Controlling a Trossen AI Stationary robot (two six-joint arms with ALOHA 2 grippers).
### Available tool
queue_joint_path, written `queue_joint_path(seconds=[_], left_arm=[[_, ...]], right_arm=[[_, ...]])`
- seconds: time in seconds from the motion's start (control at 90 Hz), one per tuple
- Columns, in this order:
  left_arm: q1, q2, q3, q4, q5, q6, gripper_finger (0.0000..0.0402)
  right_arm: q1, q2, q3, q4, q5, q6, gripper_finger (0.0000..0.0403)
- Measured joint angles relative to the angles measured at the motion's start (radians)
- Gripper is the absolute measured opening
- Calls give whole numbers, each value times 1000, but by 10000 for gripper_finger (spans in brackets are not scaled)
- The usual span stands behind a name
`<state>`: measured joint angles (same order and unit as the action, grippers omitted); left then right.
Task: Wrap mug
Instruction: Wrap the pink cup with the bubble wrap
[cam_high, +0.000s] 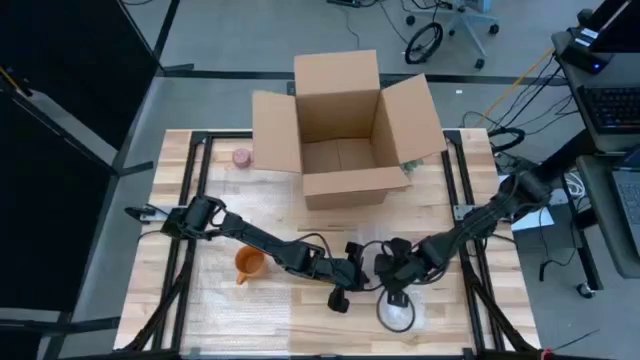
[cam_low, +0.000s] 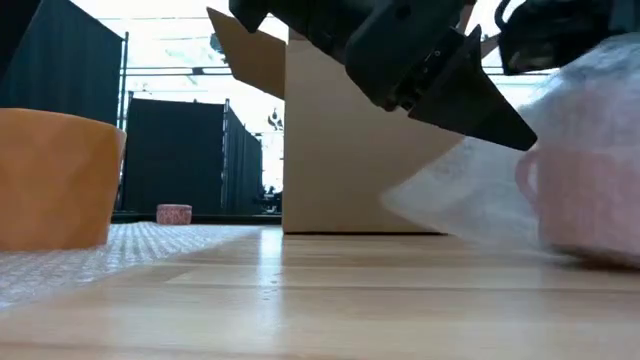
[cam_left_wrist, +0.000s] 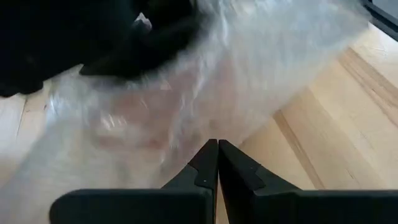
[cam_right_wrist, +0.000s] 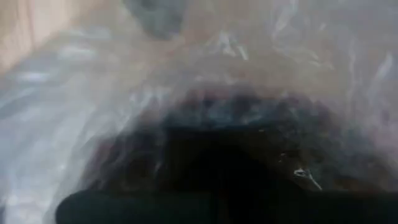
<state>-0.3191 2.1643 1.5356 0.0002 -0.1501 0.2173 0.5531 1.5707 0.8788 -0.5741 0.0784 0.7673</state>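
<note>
Left arm: reaches from the bench's left edge across to the middle front.
Small pink thing: at the back left of the bench, just beside the box; too small to name.
Orange cup: upright on a sheet of bubble wrap spread flat over the front left of the bench, beside the left arm's forearm.
Left claw: at the middle front, low over the bench; in the left wrist view its 2 fingers are pressed together, with nothing between them, their tips at the edge of the wrapped bundle.
Cardboard box: at the back middle, flaps standing open.
Mug: pink, at the front just right of the middle, lying under crumpled bubble wrap that shows as a pale bundle from above.
Right claw: down on that bundle, next to the left claw; its wrist view is filled with wrap over a dark shape, so I cannot tell whether its fingers are apart or together.
Right arm: comes in from the bench's right edge.
</note>
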Motion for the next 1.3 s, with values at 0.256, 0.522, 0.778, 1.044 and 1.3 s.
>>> queue_joint_path(seconds=[0.256, 0.522, 0.778, 1.044, 1.3], left_arm=[[1, 0, 0, 1, 0, 0, 0], [2, 26, 2, 25, 24, -2, 0], [5, 108, 2, 103, 29, -1, 0], [13, 113, 2, 106, 29, -2, 0], [12, 113, 2, 106, 29, -1, 0]], right_arm=[[-3, 4, -37, 104, 2, -3, 0], [-3, 14, 35, 42, -9, -56, 0], [-6, 26, 75, 1, -1, -84, 0], [-6, 34, 143, -181, -33, -104, 0], [-7, 30, 319, -331, -30, -133, 0]])
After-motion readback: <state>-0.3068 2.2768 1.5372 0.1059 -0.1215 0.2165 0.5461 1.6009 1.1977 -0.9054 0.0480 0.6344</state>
